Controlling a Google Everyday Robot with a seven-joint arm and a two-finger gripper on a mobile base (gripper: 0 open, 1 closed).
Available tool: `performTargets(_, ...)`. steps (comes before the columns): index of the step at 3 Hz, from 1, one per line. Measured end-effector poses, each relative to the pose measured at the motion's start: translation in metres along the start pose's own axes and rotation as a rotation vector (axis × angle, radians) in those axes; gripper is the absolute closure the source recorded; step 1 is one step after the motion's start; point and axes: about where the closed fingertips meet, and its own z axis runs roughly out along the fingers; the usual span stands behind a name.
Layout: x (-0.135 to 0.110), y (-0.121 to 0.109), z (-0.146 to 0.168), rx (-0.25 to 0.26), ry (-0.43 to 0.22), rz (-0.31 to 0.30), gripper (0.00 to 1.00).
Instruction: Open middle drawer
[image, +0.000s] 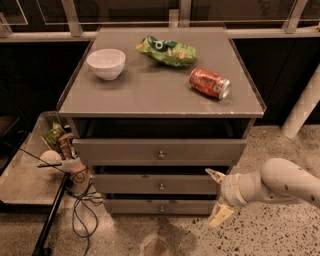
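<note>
A grey cabinet (150, 95) fills the centre of the frame, with three drawer fronts stacked below its flat top. The middle drawer (130, 184) sits in the lower centre, between the wider, taller top drawer (125, 150) and the thinner bottom drawer (135, 206). Its small round metal knob (161, 187) is at the middle of the front, directly below the top drawer's knob.

The gripper (212, 197) is at lower right, at the end of a white arm (285, 182) that comes in from the right edge. Its two pale fingers are spread wide. The upper finger (215, 175) points toward the right end of the middle drawer's top edge, and the lower finger (220, 215) angles down toward the floor beside the bottom drawer. The gripper is well to the right of the knob and holds nothing. The upper fingertip looks very close to the drawer front, but whether it touches cannot be told.

On the cabinet top, a white bowl (106, 62) stands at the left, a green snack bag (167, 50) lies toward the back centre, and a red soda can (210, 83) lies on its side at the right. Cables (80, 210) trail on the speckled floor at lower left.
</note>
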Motion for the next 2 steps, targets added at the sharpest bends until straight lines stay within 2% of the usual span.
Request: performTargets(2, 0.019, -0.012, 0.021, 0.007, 0.005, 0.006, 0.0)
